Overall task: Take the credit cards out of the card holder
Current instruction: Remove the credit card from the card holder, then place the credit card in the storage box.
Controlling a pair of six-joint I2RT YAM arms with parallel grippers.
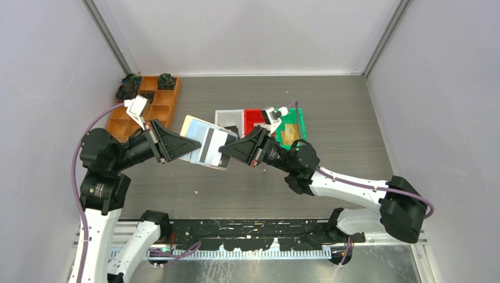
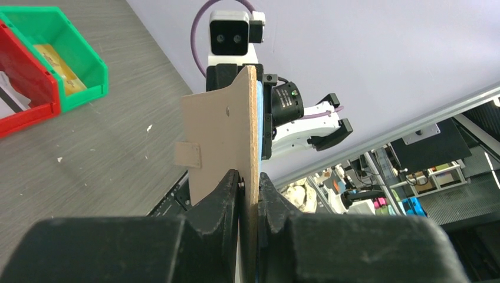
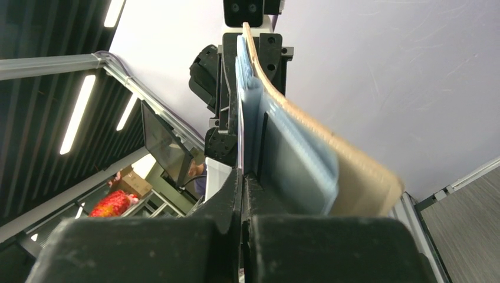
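The card holder [image 1: 197,134] hangs open in the air above the table, between my two grippers. In the left wrist view its tan outside [image 2: 221,135] stands edge-on. My left gripper [image 2: 250,181] is shut on its near edge, and in the top view it [image 1: 187,145] grips from the left. A pale credit card with a black stripe [image 1: 209,147] sticks out of the holder towards the right. My right gripper [image 1: 227,153] is shut on this card. In the right wrist view the thin card [image 3: 240,112] runs up from the closed gripper [image 3: 243,177], beside the silvery-blue pockets [image 3: 295,165].
A white bin [image 1: 227,117], a red bin [image 1: 255,118] and a green bin [image 1: 293,125] stand behind the holder. A gold card [image 1: 288,137] lies in the green bin. An orange-brown compartment tray [image 1: 147,106] sits at the back left. Grey walls close in both sides.
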